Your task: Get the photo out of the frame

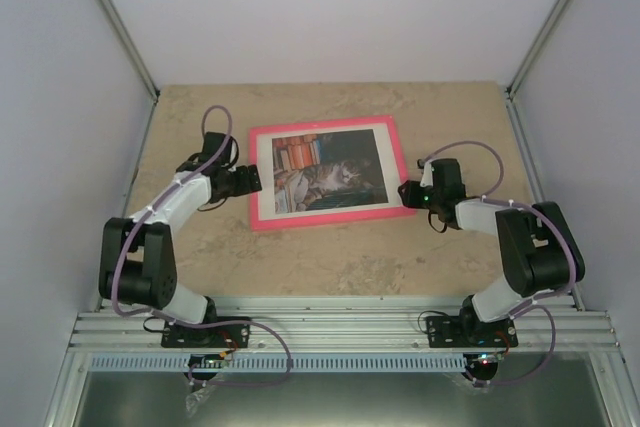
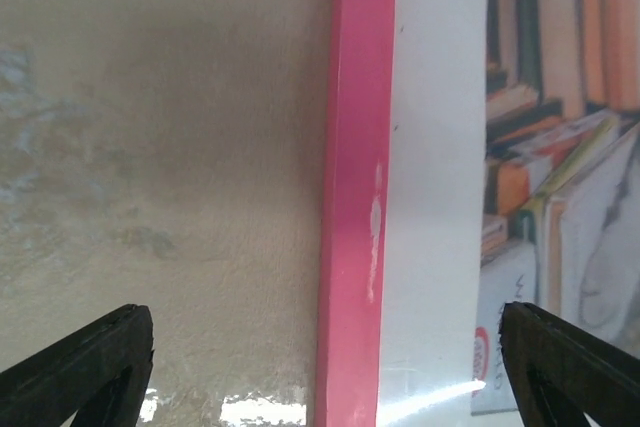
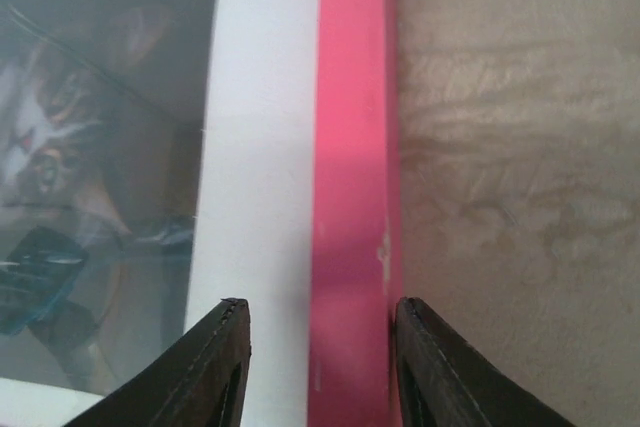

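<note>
The pink frame point(image 1: 320, 219) lies face up on the table with the photo point(image 1: 325, 175) of a cat and books inside it, behind a white border. My left gripper point(image 1: 252, 179) is at the frame's left side. In its wrist view the jaws point(image 2: 325, 315) stand wide open astride the pink rail point(image 2: 355, 147), one finger over the table and one over the photo point(image 2: 560, 147). My right gripper point(image 1: 408, 193) is at the frame's right side. Its jaws point(image 3: 320, 303) are open and straddle the pink rail point(image 3: 350, 97): the outer finger is against the rail's edge, the inner over the white border point(image 3: 265, 97).
The beige stone-patterned table point(image 1: 400, 257) is enclosed by white walls on three sides. An aluminium rail point(image 1: 340, 332) with both arm bases runs along the near edge.
</note>
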You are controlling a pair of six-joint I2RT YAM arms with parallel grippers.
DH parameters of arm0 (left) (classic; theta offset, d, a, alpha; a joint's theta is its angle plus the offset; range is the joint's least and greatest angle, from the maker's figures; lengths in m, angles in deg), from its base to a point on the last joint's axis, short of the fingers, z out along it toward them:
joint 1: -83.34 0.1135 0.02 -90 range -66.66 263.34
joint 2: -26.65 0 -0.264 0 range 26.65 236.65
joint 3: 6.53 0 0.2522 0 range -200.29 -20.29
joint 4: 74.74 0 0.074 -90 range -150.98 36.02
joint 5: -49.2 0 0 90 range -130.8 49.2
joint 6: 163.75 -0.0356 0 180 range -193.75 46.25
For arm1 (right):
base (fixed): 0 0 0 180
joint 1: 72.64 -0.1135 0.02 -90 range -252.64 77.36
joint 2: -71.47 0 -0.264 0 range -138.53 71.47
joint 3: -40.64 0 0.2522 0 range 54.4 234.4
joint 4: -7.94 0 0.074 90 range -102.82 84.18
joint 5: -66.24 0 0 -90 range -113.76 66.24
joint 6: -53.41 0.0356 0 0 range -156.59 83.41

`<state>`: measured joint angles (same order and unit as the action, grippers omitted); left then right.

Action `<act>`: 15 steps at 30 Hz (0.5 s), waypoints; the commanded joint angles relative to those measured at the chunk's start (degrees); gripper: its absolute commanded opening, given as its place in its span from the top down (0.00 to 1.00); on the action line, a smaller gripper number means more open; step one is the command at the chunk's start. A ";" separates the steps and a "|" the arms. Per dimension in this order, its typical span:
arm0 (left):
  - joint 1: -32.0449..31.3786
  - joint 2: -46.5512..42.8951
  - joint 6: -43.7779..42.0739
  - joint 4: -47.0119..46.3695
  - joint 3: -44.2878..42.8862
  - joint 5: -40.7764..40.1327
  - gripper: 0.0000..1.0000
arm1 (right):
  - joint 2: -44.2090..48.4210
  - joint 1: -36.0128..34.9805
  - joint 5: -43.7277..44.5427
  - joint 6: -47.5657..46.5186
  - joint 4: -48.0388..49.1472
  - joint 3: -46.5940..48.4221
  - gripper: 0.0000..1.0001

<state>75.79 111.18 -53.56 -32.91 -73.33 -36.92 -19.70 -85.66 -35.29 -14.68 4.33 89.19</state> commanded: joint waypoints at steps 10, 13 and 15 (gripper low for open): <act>-3.89 9.00 -1.44 4.56 -4.08 -5.28 0.16 | 4.88 -1.14 -0.20 -0.54 2.83 -0.48 0.40; -4.27 9.98 -1.83 4.80 -4.11 -4.57 0.21 | 5.07 -2.13 0.48 -1.34 2.45 -0.10 0.37; -4.61 11.04 -2.01 5.33 -4.51 -4.22 0.27 | 5.16 -2.79 1.38 -1.76 2.11 0.20 0.35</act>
<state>71.92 120.65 -54.61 -28.99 -76.17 -41.18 -15.40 -87.05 -35.53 -14.90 6.15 89.14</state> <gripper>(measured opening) 0.773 0.631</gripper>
